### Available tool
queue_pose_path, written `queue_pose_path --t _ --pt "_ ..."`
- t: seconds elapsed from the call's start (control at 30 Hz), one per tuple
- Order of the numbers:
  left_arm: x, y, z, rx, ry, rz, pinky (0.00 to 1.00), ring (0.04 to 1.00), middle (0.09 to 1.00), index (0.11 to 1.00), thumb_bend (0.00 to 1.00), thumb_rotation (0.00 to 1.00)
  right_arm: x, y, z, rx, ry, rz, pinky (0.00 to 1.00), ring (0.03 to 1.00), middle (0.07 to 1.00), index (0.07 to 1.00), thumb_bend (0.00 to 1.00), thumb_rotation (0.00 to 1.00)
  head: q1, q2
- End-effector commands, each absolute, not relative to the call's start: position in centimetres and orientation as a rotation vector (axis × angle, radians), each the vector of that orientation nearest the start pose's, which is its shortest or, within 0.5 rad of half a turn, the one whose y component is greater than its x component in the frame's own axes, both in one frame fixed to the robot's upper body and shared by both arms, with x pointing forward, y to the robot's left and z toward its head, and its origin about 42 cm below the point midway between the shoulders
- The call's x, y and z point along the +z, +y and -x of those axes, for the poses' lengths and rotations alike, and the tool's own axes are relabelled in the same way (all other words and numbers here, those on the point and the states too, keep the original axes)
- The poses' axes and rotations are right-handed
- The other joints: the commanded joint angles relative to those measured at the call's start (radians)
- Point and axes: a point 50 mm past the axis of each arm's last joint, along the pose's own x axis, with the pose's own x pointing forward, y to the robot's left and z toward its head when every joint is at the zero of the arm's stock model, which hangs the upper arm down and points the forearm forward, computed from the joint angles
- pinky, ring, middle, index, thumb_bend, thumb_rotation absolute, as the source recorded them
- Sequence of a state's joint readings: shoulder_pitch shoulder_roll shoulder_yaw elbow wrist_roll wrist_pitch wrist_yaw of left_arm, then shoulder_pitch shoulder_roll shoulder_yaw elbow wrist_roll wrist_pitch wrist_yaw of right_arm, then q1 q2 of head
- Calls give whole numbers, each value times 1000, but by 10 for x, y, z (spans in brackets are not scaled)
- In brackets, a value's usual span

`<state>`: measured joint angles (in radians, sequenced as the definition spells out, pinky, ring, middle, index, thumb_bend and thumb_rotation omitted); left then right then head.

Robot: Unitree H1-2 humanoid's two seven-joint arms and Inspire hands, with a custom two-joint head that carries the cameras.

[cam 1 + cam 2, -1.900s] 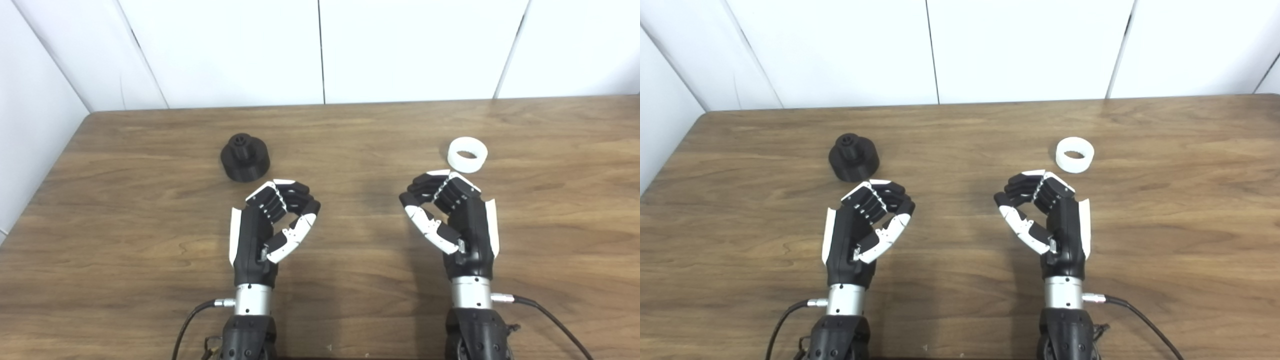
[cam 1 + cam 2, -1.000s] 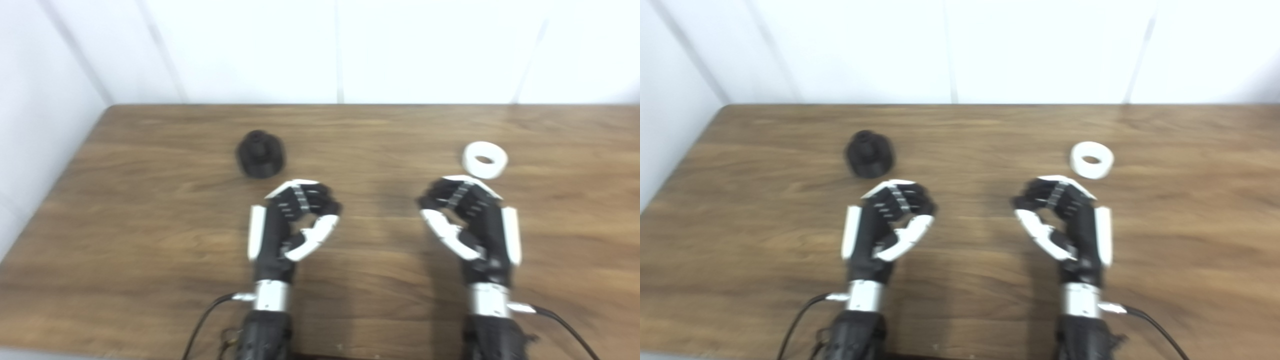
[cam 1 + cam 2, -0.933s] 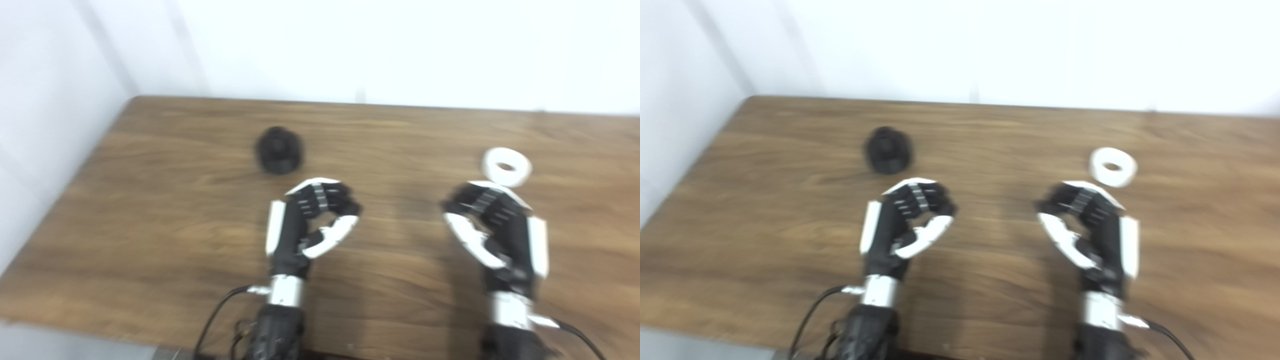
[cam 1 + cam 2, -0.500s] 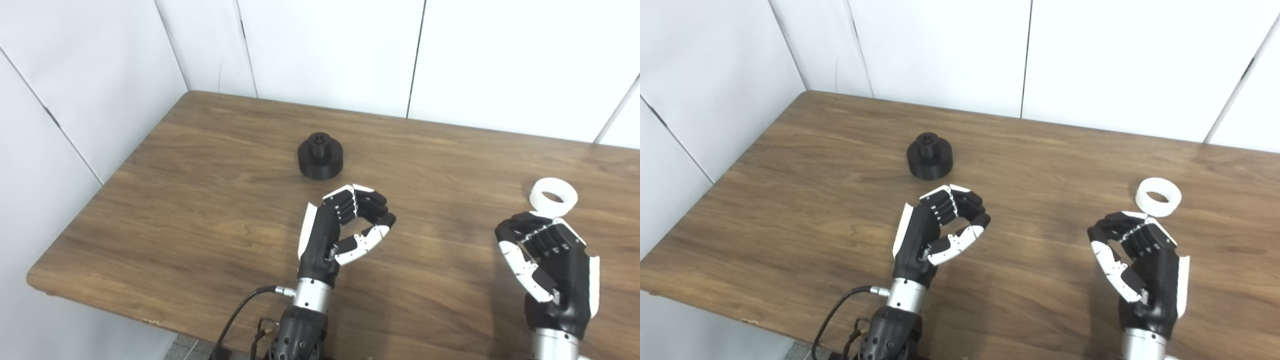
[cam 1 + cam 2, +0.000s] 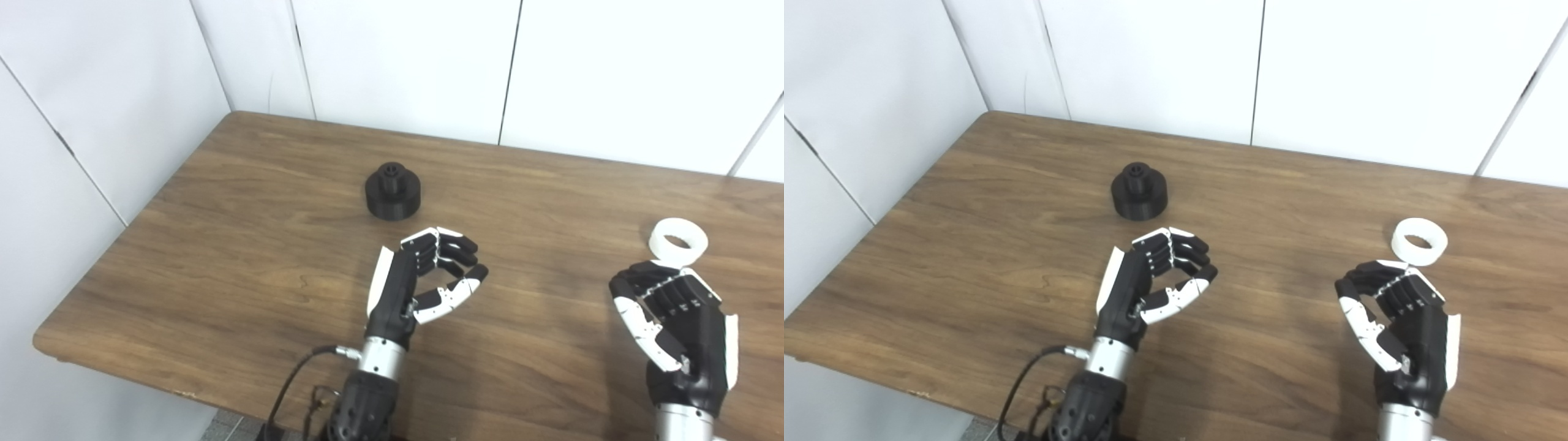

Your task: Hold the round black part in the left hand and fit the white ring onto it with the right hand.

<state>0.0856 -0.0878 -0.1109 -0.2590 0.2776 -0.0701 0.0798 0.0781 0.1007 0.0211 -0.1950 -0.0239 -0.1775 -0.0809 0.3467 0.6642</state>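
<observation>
Swinging my view leftward, I still hold my left hand [image 5: 429, 275] and right hand [image 5: 674, 312] loosely curled and empty, black part [image 5: 392, 198] and white ring [image 5: 677, 241] ungrasped on the counter [image 5: 245, 245].

A round black plastic part [image 5: 392, 197], a squat cylinder with a narrower stub rising from the centre of its top, stands upright on the wood a little left of the frame's centre, in the upper half. A short white plastic ring [image 5: 677, 241] with a wide open bore lies flat, opening upward, near the right edge at mid-height, well apart from the black part.
</observation>
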Motion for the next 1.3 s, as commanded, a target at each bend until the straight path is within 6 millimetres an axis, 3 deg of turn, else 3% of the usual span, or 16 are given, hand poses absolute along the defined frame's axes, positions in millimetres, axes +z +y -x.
queue_pose_path --t 0.0,0.03,0.1,0.17,0.4,0.67,0.83,1.03,1.27 --pt "181 174 -263 9 -345 -240 523 636 698 498 504 70 139 -193 -245 -95 -310 -73 450 511 493 491 518 4 1 0" --pt "185 179 -266 2 -346 -266 518 638 708 498 505 70 139 -193 -245 -95 -309 -73 451 511 493 491 518 4 2 1" --pt "189 185 -269 -7 -342 -302 519 644 722 647 623 125 139 -194 -244 -98 -307 -71 443 507 493 491 518 4 3 1" --pt "194 191 -274 -9 -339 -336 522 649 731 695 689 152 140 -194 -244 -97 -306 -70 441 508 493 491 518 4 4 1" --pt "207 209 -287 25 -342 -456 544 719 782 744 761 207 140 -196 -245 -97 -312 -66 442 508 491 492 518 4 2 1" --pt "222 230 -305 68 -345 -558 588 756 819 781 760 209 139 -196 -246 -100 -308 -68 442 508 492 491 518 4 4 -2" --pt "231 243 -318 106 -339 -634 666 788 838 814 755 240 137 -196 -246 -99 -309 -58 435 503 492 491 518 4 5 -3" --pt "243 257 -332 144 -290 -674 786 892 910 879 803 332 137 -196 -247 -93 -306 -65 442 509 493 491 518 4 5 -3" --pt "253 273 -348 178 -263 -784 777 911 922 901 849 393 136 -196 -249 -89 -308 -59 447 514 494 491 518 4 2 -10"
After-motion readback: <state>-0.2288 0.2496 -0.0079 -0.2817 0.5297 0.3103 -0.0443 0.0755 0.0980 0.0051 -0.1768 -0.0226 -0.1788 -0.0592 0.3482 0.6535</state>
